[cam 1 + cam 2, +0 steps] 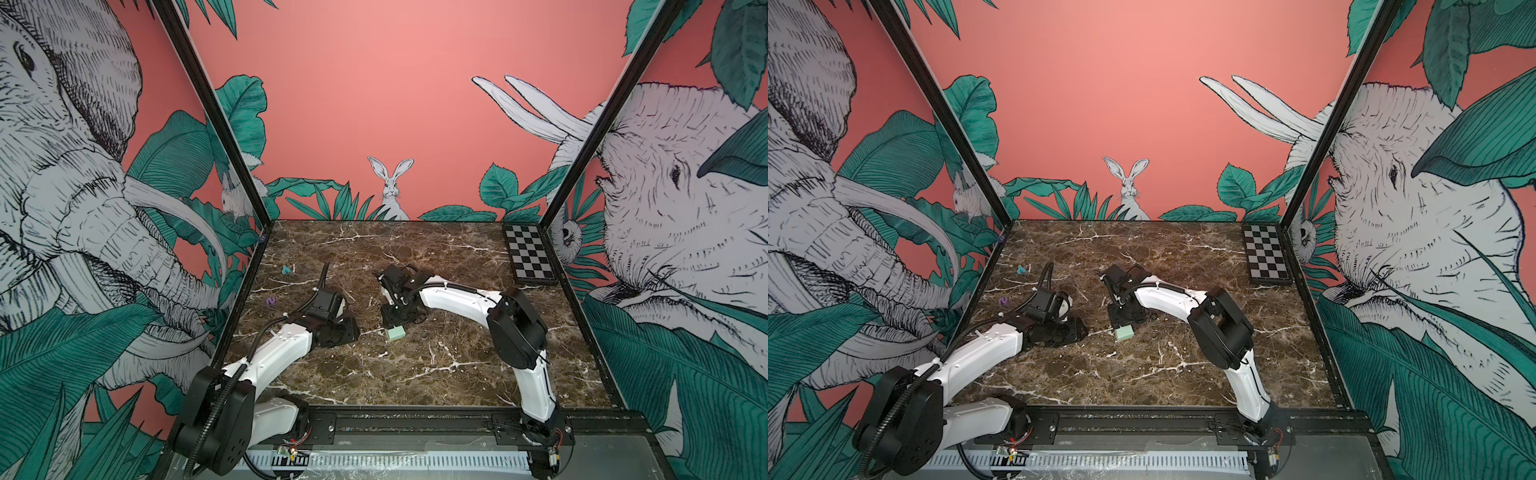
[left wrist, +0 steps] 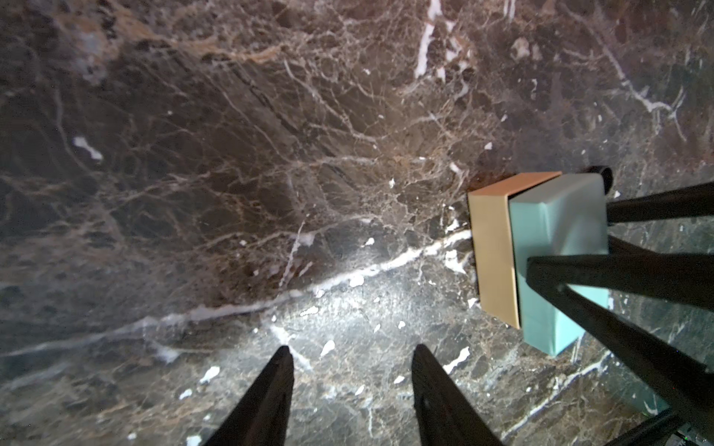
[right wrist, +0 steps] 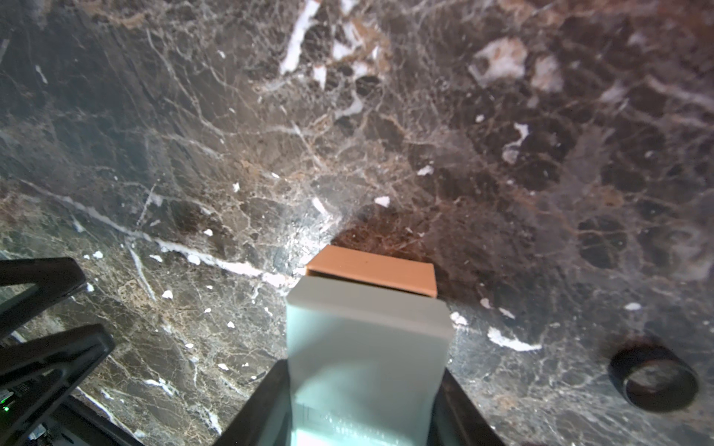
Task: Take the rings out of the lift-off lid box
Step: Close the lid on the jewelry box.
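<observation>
Right fingers reach down to the lift-off lid box at the middle of the tabletop in both top views.

Left wrist view: the left fingers are apart and empty, and the box is at the right edge.

Right wrist view: the right fingers are around the mint lid. The cream base sticks out beyond it, and one ring lies at lower right.

I count one box and more than one ring. The step seems to be opening the box. Next, the base must be held and the lid pulled away.

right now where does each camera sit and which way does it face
Top views: high above the near edge, looking down over the table; both arms show.
Left wrist: on left arm, facing the table; open left gripper shows.
Right wrist: on right arm, facing down; right gripper around the box shows.
Shared: both wrist views show the box.
</observation>
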Motion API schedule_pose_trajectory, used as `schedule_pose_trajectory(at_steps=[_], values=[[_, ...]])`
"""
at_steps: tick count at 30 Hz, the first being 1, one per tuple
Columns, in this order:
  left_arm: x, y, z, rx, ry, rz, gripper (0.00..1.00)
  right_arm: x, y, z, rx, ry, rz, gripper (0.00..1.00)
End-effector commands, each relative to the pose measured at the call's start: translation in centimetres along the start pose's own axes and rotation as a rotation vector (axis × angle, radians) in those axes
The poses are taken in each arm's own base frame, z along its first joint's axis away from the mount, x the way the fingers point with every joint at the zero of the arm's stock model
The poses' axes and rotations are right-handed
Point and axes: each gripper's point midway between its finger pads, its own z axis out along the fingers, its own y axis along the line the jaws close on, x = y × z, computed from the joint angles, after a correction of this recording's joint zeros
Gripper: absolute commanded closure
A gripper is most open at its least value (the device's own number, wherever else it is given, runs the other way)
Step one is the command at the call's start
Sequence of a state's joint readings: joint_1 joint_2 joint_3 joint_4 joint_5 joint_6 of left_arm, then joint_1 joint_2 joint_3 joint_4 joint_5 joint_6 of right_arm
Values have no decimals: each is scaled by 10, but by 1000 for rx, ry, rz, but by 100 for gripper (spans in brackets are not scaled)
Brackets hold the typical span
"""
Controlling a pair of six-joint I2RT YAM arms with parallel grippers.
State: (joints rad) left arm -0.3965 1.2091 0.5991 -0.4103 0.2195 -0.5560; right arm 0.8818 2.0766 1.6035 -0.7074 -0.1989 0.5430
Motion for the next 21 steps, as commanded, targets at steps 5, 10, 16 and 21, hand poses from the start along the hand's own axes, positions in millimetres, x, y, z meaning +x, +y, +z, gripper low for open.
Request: schedule_pose_trajectory(at_steps=[5,10,16,21], values=[[5,6,0,-13,5,0,47,-2,3,3,-11,13,28,47],[5,6,1,-12,7,1,47,-2,5,8,-19,30,41,46],[5,6,0,-14,5,4,47,1,1,10,-5,36,44,46],[5,6,0,-14,7,4,47,-2,0,7,3,28,41,46]])
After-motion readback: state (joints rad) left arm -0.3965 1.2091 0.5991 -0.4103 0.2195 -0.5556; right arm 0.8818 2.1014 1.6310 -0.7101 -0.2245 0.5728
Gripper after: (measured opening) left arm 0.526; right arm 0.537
